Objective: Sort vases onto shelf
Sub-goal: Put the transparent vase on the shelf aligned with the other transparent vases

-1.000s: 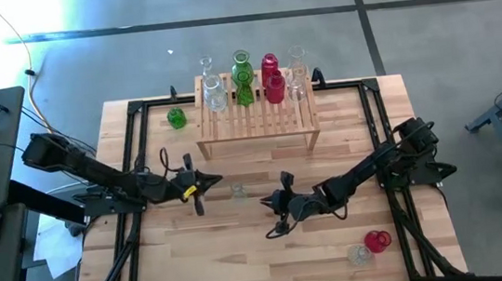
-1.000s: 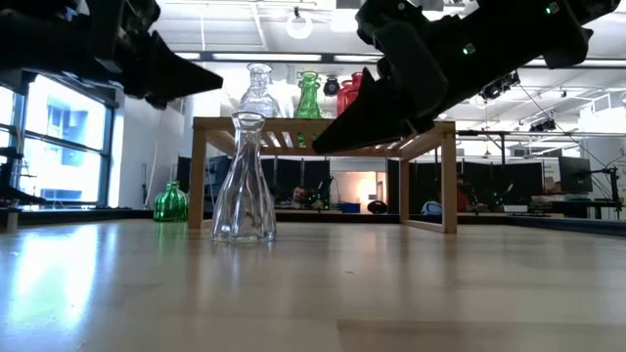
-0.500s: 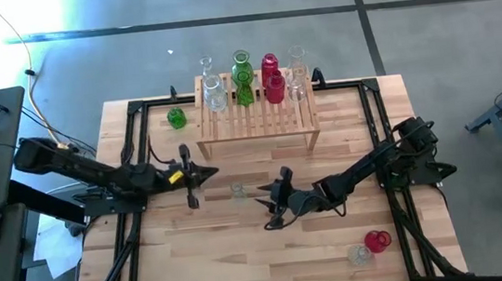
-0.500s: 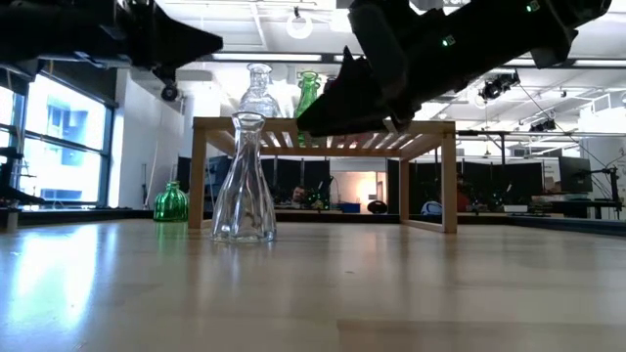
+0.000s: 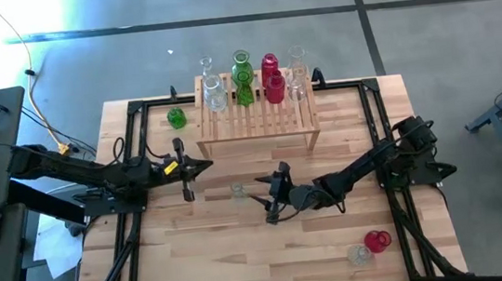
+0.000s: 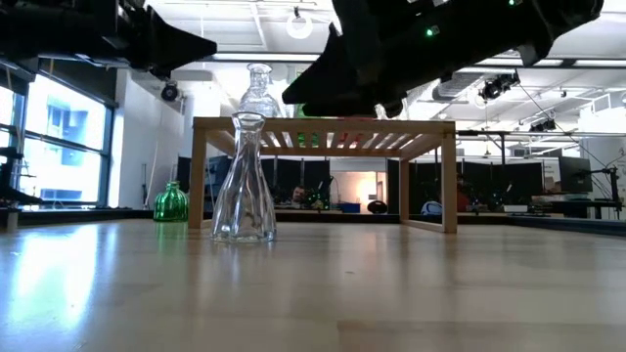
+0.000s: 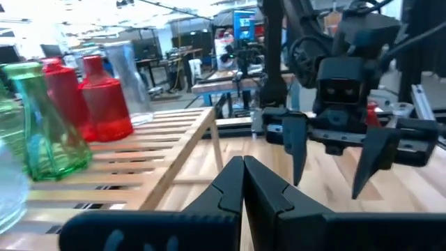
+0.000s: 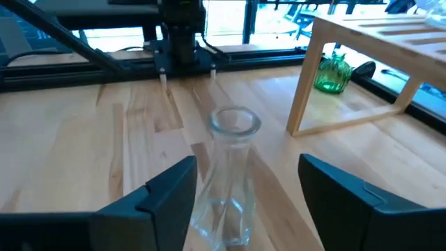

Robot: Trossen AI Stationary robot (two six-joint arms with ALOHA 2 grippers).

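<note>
Right wrist view: green vase (image 8: pixel 332 73) beside shelf (image 8: pixel 390 43)

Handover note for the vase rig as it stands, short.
Right gripper: open, empty, aimed at the clear vase standing mid-table.
Left gripper: shut, empty, hovering by the shelf's front left corner.
Done: clear, green and red vases stand along the shelf's back.
Left: the mid-table clear vase, a green vase left of the shelf, a red vase and a small clear one near the front right.
</note>
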